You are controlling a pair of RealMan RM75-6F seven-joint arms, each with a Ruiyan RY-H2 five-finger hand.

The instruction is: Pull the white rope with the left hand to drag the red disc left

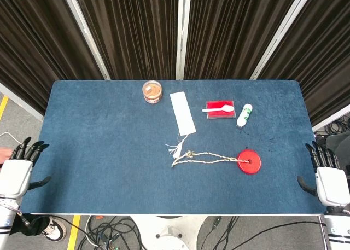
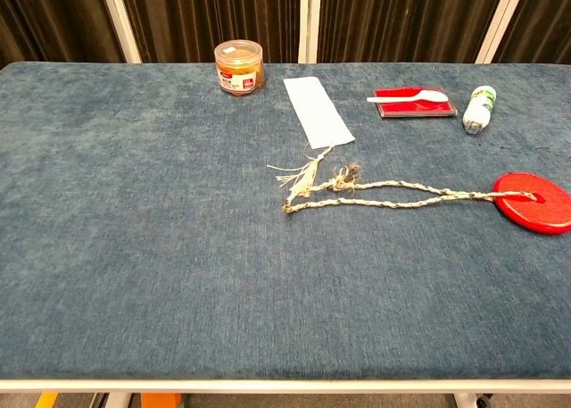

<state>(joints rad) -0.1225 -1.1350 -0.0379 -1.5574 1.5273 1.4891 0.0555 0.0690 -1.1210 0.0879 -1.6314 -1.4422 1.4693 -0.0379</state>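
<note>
The red disc (image 1: 249, 162) (image 2: 533, 202) lies flat on the blue table (image 1: 98, 146), right of centre. A white rope (image 1: 210, 157) (image 2: 393, 194) runs as a double strand from the disc's hole leftward to a frayed, knotted end (image 1: 177, 151) (image 2: 302, 183) near the table's middle. My left hand (image 1: 19, 168) hangs off the table's left front corner, fingers spread, holding nothing, far from the rope. At the right front corner my right hand (image 1: 327, 173) also stays open and empty. Neither hand shows in the chest view.
At the back stand a small orange-lidded jar (image 1: 152, 91) (image 2: 239, 67), a white paper strip (image 1: 182, 112) (image 2: 318, 110), a red pad with a white spoon (image 1: 220, 109) (image 2: 412, 101) and a small white bottle (image 1: 244, 115) (image 2: 479, 109). Cables lie on the floor below the front edge.
</note>
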